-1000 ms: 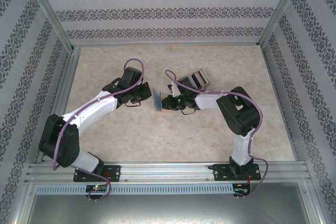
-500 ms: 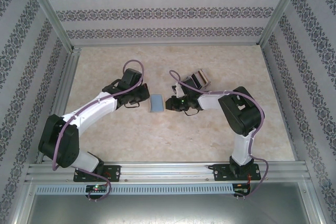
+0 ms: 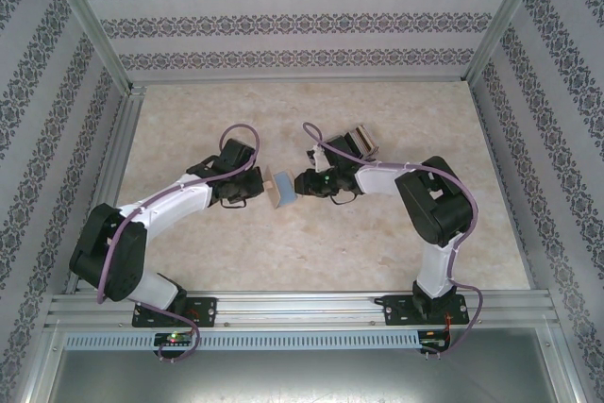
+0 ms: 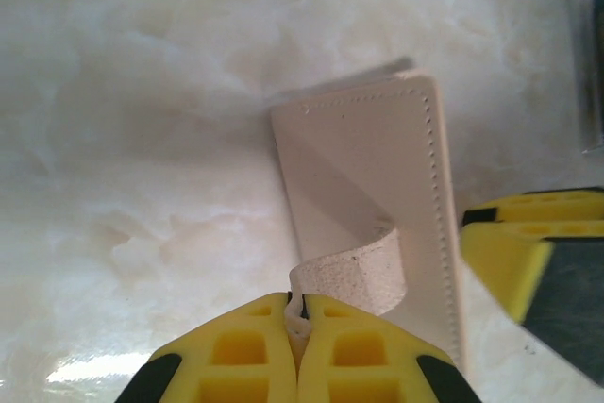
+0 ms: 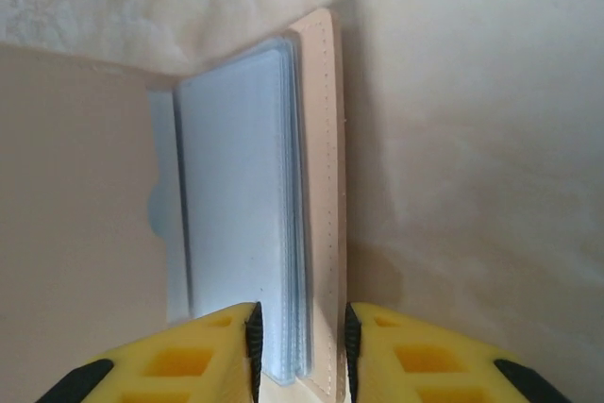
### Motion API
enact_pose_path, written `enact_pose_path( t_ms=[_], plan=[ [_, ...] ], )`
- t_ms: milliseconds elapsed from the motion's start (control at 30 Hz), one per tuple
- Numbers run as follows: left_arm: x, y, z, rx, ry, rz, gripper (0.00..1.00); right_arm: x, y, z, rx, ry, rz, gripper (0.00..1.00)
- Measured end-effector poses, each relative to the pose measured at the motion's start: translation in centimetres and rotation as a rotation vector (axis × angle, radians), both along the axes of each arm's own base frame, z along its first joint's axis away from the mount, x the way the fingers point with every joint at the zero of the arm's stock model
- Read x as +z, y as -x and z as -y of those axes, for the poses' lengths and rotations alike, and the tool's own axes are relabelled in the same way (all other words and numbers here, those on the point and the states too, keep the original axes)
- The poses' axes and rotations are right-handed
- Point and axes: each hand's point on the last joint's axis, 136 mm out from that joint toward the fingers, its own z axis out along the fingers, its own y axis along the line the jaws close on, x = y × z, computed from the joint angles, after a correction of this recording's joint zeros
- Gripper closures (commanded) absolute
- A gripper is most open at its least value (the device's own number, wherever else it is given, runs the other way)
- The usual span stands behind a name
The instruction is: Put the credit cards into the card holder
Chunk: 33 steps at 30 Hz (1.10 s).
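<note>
Beige card holder (image 4: 377, 158), sleeves (image 5: 236, 205) inside, left pincer (image 4: 297, 313) clamping strap (image 4: 354, 276), right pincer (image 5: 300, 327) unclear

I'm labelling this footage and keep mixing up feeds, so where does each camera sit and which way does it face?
Top external: fixed above and behind the bases, looking down at the table; both arms, left gripper and right gripper either side of the card holder.
Left wrist: on the left arm, looking down past its shut fingers pinching the holder's strap.
Right wrist: on the right arm, looking along its fingers, which flank the holder's stitched edge.
Shared: every view shows the card holder.
</note>
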Motion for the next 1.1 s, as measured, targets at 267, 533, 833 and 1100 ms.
enact_pose_path(
  t_ms=[267,533,833,1100],
  plan=[
    [-0.8,0.3,-0.4,0.006,-0.005,-0.010,1.00,0.6,-0.9,-0.4,-0.003,0.007,0.020,0.65],
    [-2.3,1.3,-0.9,0.008,-0.018,-0.037,1.00,1.6,-0.8,0.6,-0.012,0.060,0.069,0.64],
    [-2.7,1.5,-1.2,0.011,-0.024,-0.045,1.00,-0.3,-0.6,-0.7,0.023,0.077,0.033,0.63],
    [-2.7,1.4,-1.6,0.023,-0.034,-0.040,1.00,-0.5,-0.8,-0.6,0.024,0.091,0.039,0.63]
  ],
)
